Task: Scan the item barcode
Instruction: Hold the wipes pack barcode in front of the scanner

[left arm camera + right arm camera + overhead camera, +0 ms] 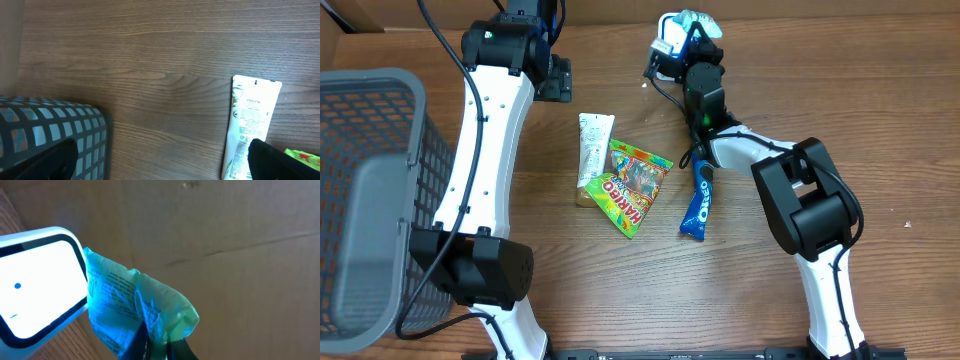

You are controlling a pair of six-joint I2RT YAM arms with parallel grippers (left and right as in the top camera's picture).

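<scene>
The right pincer [156, 347] is clamping tight on a crumpled green packet [135, 305], gripping it by its lower edge and holding it up at the far side of the counter [880, 120], right beside the glowing white scanner [40, 290]. The scanner's light is washing the packet's printed face in blue. Over on the left, the left pincer [161, 150] is hanging above the bare wood with its fingers spread wide apart, gripping nothing, with the grey basket [60, 127] to its left and a white tube [250, 125] to its right. Mid-counter, that tube is lying just beside a bright candy bag [630, 185], and a blue cookie pack [698, 200] is lying a little further right, apart from both.
</scene>
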